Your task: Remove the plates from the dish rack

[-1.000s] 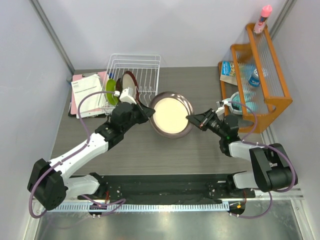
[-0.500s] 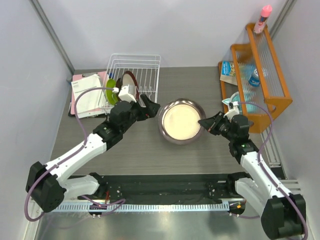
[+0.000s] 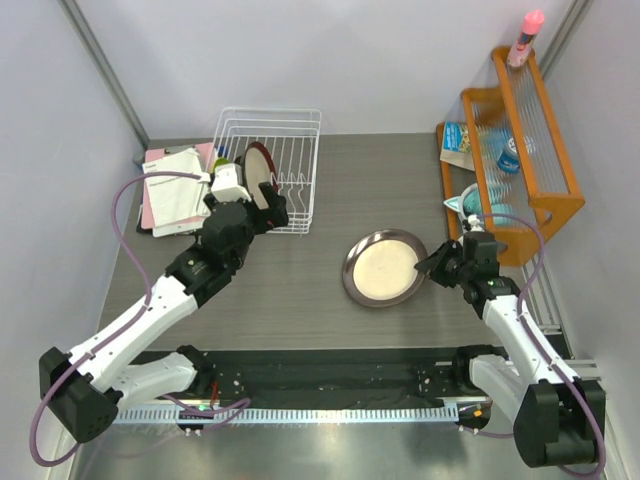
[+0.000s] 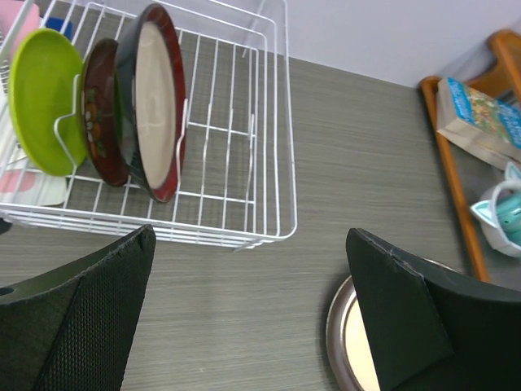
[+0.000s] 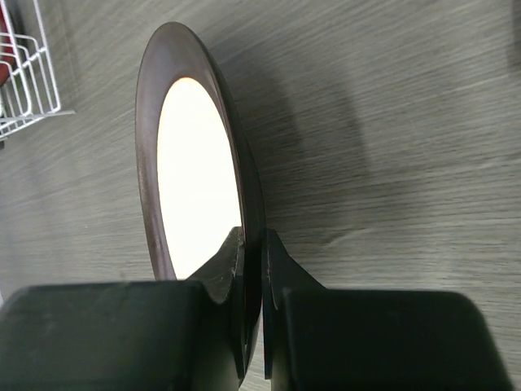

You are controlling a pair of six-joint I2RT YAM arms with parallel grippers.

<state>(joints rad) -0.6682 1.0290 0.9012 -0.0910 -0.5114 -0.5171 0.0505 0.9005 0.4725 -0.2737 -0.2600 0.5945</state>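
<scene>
Right pincer (image 5: 252, 244) clenched on the grey-rimmed plate (image 3: 385, 268) at its rim, right side of the surface (image 3: 300, 290). Left pincer (image 4: 251, 240) wide open, empty, by the dish rack (image 4: 273, 147), far-left corner. Upright inside: dark-rimmed plate (image 4: 155, 106), red plate (image 4: 102, 114), green plate (image 4: 45, 98). Probably stiff, heavy, slick, chippable; pinch the top rim.

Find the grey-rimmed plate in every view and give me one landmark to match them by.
Top external: grey-rimmed plate right of centre, its right rim in the right gripper.
Left wrist: bottom edge, right of centre, only partly in view.
Right wrist: left of centre, seen nearly edge-on, rim pinched by the gripper.
Shared landmark: the dish rack.
</scene>
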